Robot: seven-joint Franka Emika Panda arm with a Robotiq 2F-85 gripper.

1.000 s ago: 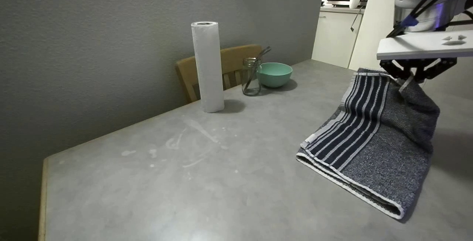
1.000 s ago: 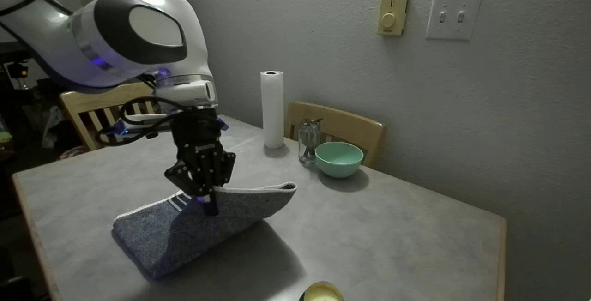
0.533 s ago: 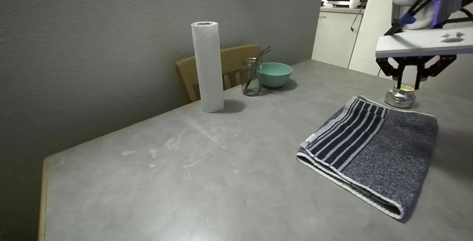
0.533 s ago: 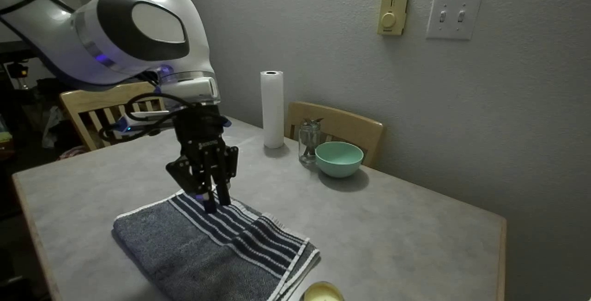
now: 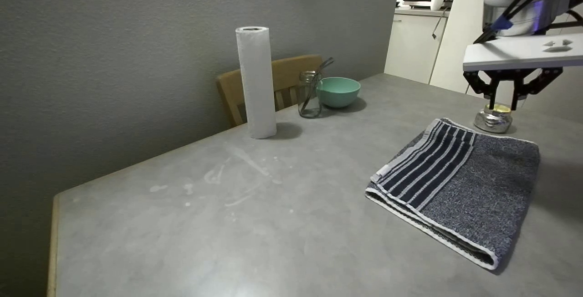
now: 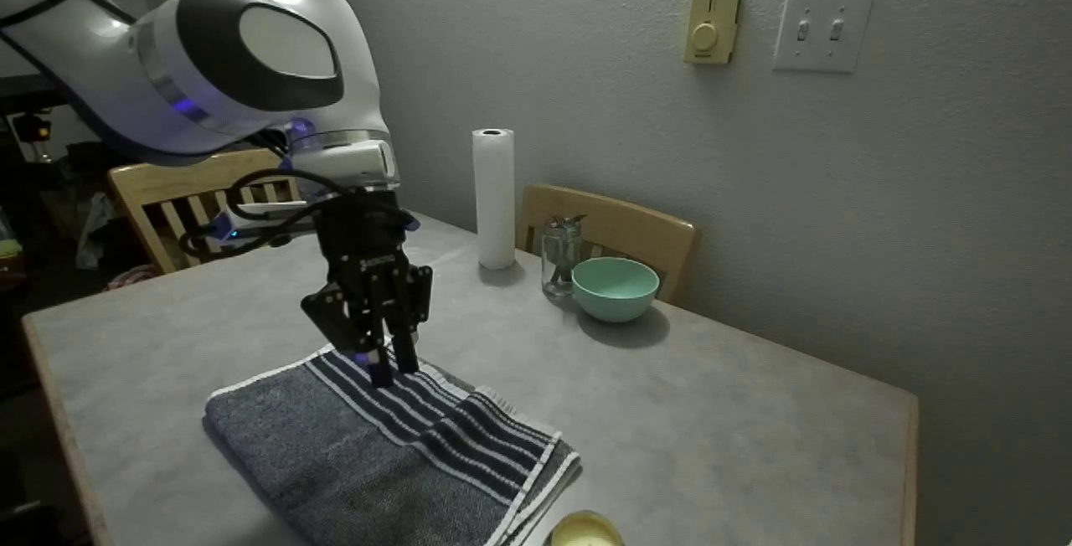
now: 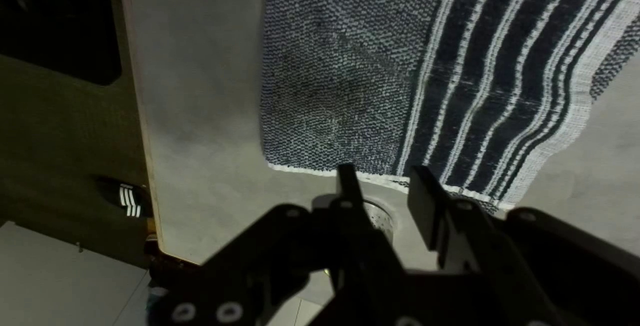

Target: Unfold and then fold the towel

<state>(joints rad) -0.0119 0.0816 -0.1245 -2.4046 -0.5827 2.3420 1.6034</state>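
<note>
The towel lies folded and flat on the table, dark grey-blue with a navy, white-striped band along one side. White-trimmed edges of more than one layer show at its near end in an exterior view. Its lower corner runs out of the picture in another view of the towel. My gripper hangs above the table with its jaws parted and nothing between them. Seen from the wrist, the gripper reaches just past the white-trimmed edge of the towel, apart from the cloth.
A silver candle jar stands close to the towel's edge, below my fingers in the wrist view. Toward the wall are a paper roll, a glass jar with utensils and a green bowl. A table edge runs beside the towel.
One second ago my gripper was shut on the towel's raised edge. It has since opened and the edge has dropped flat, uncovering the candle jar. Over the last half second nothing visibly moved.
</note>
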